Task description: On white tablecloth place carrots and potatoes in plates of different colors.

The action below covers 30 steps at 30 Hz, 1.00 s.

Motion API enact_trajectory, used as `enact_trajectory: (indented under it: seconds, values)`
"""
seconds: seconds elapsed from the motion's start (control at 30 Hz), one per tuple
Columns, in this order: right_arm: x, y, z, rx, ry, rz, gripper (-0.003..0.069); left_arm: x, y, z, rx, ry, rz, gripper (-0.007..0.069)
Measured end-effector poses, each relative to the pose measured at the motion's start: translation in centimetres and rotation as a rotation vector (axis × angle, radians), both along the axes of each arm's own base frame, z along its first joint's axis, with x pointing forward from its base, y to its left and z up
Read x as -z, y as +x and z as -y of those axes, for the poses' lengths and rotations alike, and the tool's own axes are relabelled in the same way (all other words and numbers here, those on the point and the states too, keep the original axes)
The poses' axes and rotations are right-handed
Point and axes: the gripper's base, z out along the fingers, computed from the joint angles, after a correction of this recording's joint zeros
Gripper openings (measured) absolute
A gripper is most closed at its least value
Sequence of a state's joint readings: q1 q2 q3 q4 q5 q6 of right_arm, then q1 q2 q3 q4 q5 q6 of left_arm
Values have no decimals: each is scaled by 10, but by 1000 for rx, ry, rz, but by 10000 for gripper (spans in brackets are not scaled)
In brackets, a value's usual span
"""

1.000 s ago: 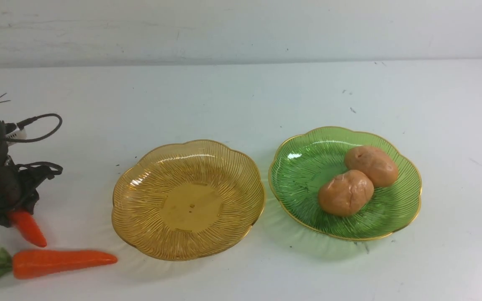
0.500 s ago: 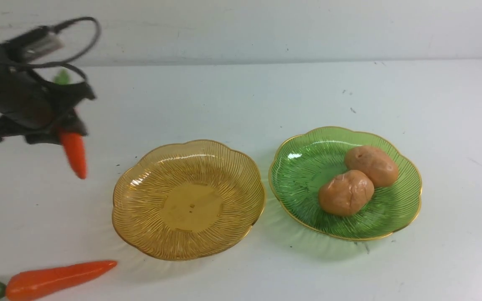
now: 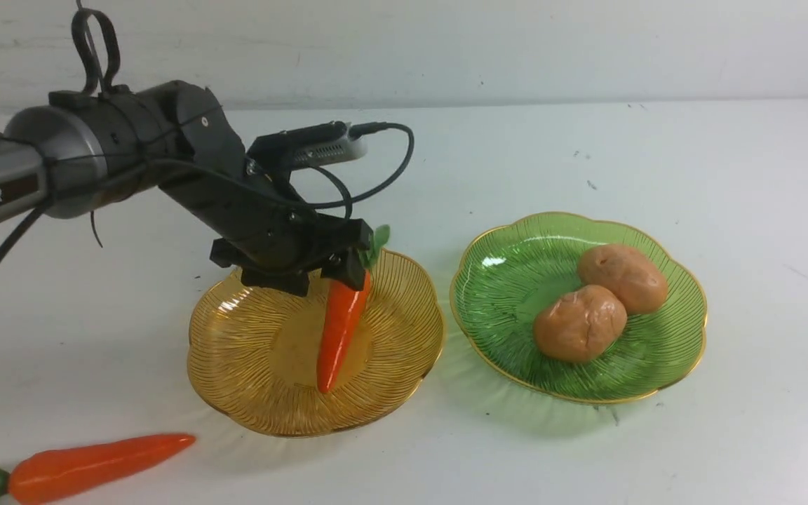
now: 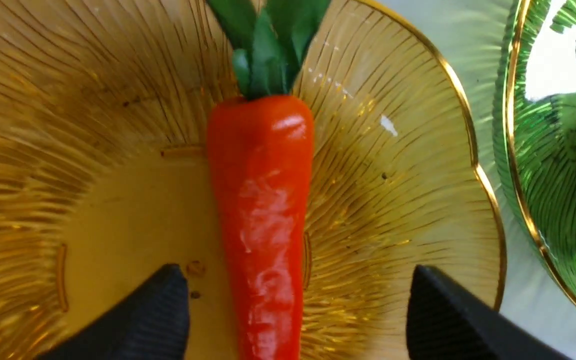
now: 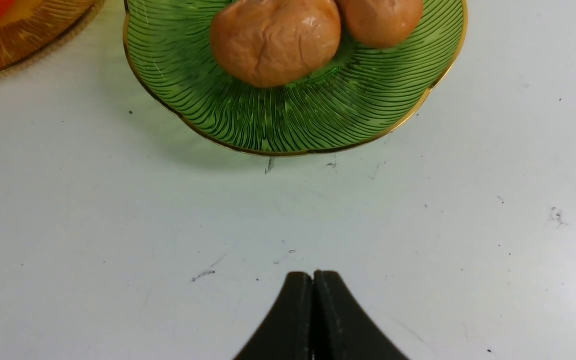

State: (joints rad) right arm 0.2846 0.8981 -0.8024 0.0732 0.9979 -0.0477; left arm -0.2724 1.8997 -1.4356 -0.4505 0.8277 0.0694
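Over the transparent amber-yellow plate [image 3: 236, 365], ribbed and scalloped with a gold rim, my left gripper [image 3: 313, 278] hangs with its jaws spread wide. Below its black fingers [image 4: 158, 320] lies a bright orange toy carrot [image 3: 339, 330] with green leaves. The left wrist view shows a clear gap on each side of it, so I am not gripping it. From the front this carrot lies in the plate, with its pointed tip toward the near side and its leafy end at the far rim. The amber-yellow plate holds this one carrot.

Just beside it on my right, with a sliver of cloth between the two rims, the matching transparent green plate [image 3: 509, 294] holds two tan, lumpy oval toy potatoes. The nearer potato [image 3: 579, 324] and the farther potato [image 3: 623, 278] press against each other around the plate's middle.

A second orange carrot [image 3: 95, 457] lies flat on the white tablecloth [image 3: 586, 154] at my near left, outside both plates, its tip pointing toward the amber-yellow plate.

My right gripper [image 5: 313, 280] has its jaws pressed fully together and holds nothing. It sits over the cloth on the near right of the green plate, apart from it.
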Motion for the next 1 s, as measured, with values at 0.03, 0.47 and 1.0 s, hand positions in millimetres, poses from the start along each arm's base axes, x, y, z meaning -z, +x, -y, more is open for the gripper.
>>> enact_trajectory:
  seconds: [0.03, 0.47, 1.0]
  values:
    - [0, -1, 0, 0, 0, -3, -15, -9, -1, 0, 31, 6, 7, 499]
    - [-19, -46, 19, 32, -30, 76, -15, -87, -76, -50, 227, 352, -4, -3]
    - [-19, -46, 18, 32, -15, 74, -15, -6, -111, -76, 217, 570, -271, 477]
